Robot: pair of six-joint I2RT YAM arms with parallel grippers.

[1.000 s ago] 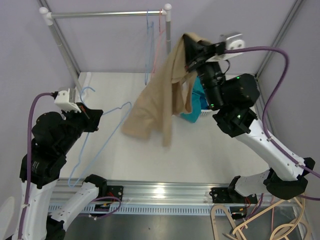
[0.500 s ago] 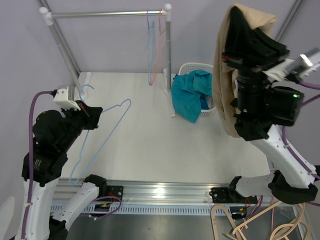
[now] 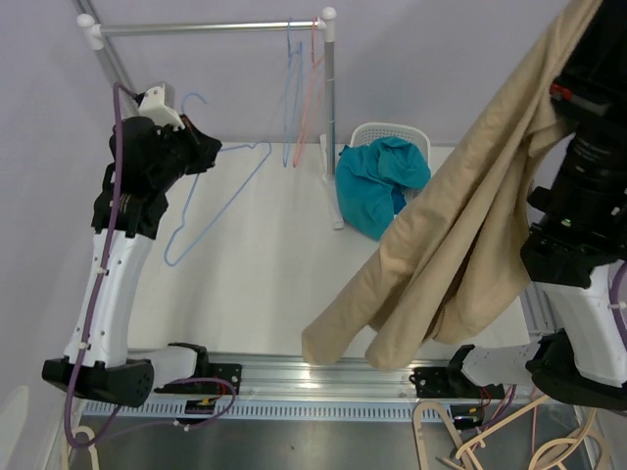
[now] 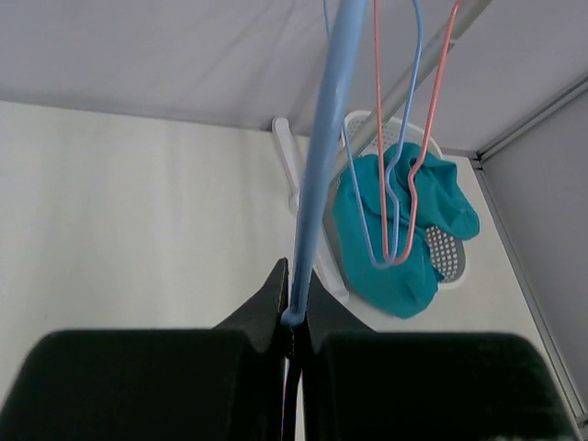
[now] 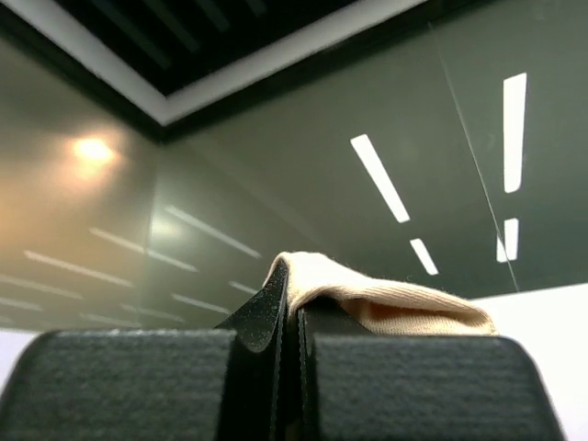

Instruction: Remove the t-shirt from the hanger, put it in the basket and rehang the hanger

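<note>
Separation appears complete: the beige cotton t-shirt (image 3: 460, 255) hangs free over the right side of the white table (image 3: 265, 294), pinched in the clenched right gripper (image 5: 287, 287). The left gripper (image 4: 292, 308) clamps the light-blue wire hanger (image 4: 323, 156), well apart, near the metal rail (image 3: 211, 27). Hold both grips firm and lower the shirt clear of the white plastic basket (image 3: 387, 127).

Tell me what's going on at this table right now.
The right arm's fingers pinch the beige t-shirt and hold it high, so it hangs over the right side of the table. The left arm's fingers clamp the blue hanger, which is bare and held up near the rail. The shirt is off the hanger. A teal cloth lies in the white basket.
</note>
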